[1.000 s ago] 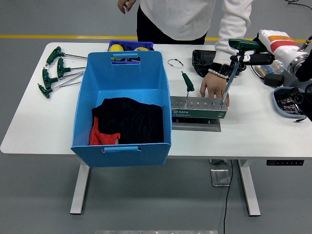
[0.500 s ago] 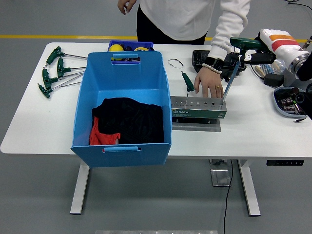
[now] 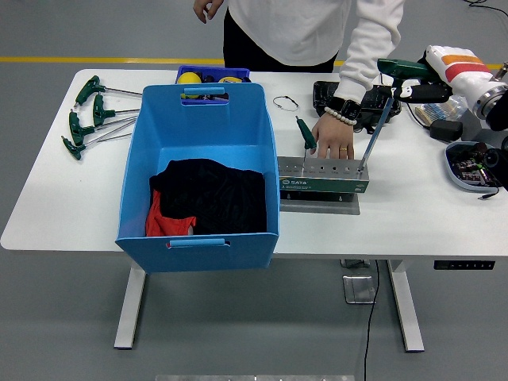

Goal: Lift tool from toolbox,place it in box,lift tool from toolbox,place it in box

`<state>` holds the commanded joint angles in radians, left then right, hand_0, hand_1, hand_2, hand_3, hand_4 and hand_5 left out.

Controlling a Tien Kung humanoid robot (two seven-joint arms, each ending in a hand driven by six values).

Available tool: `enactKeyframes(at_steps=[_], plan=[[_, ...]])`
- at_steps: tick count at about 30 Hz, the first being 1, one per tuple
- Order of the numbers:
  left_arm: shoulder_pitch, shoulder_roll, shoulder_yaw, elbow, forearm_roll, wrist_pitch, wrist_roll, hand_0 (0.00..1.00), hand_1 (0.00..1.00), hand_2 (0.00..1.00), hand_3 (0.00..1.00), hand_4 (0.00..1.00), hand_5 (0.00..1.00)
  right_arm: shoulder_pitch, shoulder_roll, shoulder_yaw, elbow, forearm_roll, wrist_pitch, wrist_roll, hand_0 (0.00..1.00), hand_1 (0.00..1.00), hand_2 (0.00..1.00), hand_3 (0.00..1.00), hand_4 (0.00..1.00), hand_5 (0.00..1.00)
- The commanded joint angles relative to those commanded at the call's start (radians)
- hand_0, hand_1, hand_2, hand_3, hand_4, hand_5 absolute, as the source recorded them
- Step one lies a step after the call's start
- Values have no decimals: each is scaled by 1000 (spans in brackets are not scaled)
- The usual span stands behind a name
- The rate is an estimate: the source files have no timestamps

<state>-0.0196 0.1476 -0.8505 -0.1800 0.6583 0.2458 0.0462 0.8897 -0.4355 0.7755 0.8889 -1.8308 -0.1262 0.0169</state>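
Since the earlier frames the person's hand (image 3: 333,135) has slid left along the back of the tool rack (image 3: 323,176), from its right end to about its middle, and now sits just beside the small green-handled wrench (image 3: 305,135) standing in the rack's left holes. The long wrench (image 3: 379,113) has tipped a little more; its handle has crept up and right.

Right hand (image 3: 413,86): comes in from the right edge, fingers closed round the dark green T-handle at the top of the long wrench.

Long wrench: thin silver shaft, leaning right at the top, lower tip at the rack's right end, at the holes. Whether the tip has cleared its hole cannot be told.

Rack: grey metal block with a row of holes on top and a green label strip on the front, resting on a flat grey plate (image 3: 319,206), just right of the blue bin (image 3: 202,169).

Blue bin: open-topped, black and red cloth (image 3: 208,198) in the bottom.

Four more green T-handle wrenches (image 3: 89,116) lie at the table's (image 3: 63,206) far left, well apart from the rack.

Left arm not seen.
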Motion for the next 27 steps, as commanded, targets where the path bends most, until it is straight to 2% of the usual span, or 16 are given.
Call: enactKeyframes(at_steps=[15,16,21,22,27], plan=[[-5,5,6,0,-5,-2,-3,738,727,772,771,774,722,25,-17,0,13,2,6,-2,2,2,2,2,998,870],[-4,5,7,0,-4,-2,-3,738,725,771,770,773,723,27,-19,0,14,3,6,-2,2,2,998,2,998,870],[-3,7,7,0,-3,-3,-2,738,725,771,770,773,723,34,-27,1,21,6,8,-2,2,2,998,2,998,870],[-2,7,6,0,-2,-3,-2,738,724,772,771,775,725,36,-28,1,23,6,8,-2,2,2,2,2,998,871],[-1,8,2,0,4,-3,0,738,724,772,771,775,725,41,-34,5,32,7,9,-3,2,2,2,2,998,871]])
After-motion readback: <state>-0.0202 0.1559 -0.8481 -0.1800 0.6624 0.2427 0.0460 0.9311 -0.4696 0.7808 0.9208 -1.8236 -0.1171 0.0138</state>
